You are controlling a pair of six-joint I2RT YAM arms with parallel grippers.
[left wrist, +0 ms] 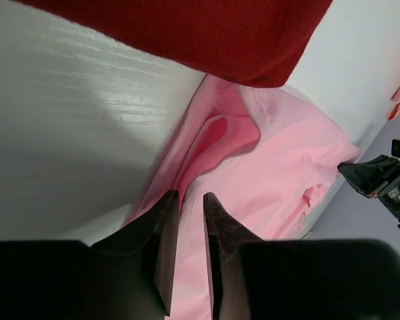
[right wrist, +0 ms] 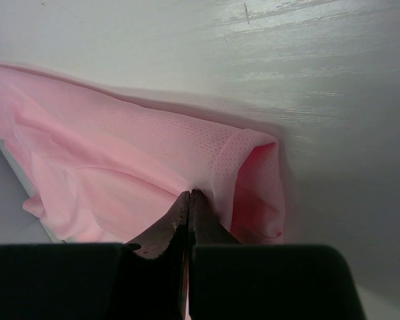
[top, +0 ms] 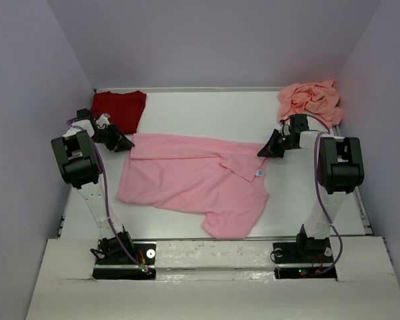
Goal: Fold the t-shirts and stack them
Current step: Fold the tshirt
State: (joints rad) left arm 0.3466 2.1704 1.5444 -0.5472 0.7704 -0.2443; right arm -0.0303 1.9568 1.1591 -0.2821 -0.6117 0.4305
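Observation:
The light pink t-shirt [top: 187,180] lies spread across the middle of the table, its upper part folded over, with a small white label [top: 259,173]. My left gripper [top: 123,143] is at its far left corner. In the left wrist view its jaws [left wrist: 191,195] stand slightly apart over the pink cloth [left wrist: 280,167]. My right gripper [top: 263,152] is at the shirt's far right edge, and in the right wrist view [right wrist: 189,193] it is shut on a pinch of pink cloth [right wrist: 120,153]. The dark red t-shirt [top: 119,107] lies folded at the back left. The salmon-pink t-shirt [top: 310,99] lies crumpled at the back right.
The white table [top: 207,110] is walled in at the left, back and right. The dark red shirt [left wrist: 207,33] lies just beyond my left fingers. Both arm bases stand at the near edge.

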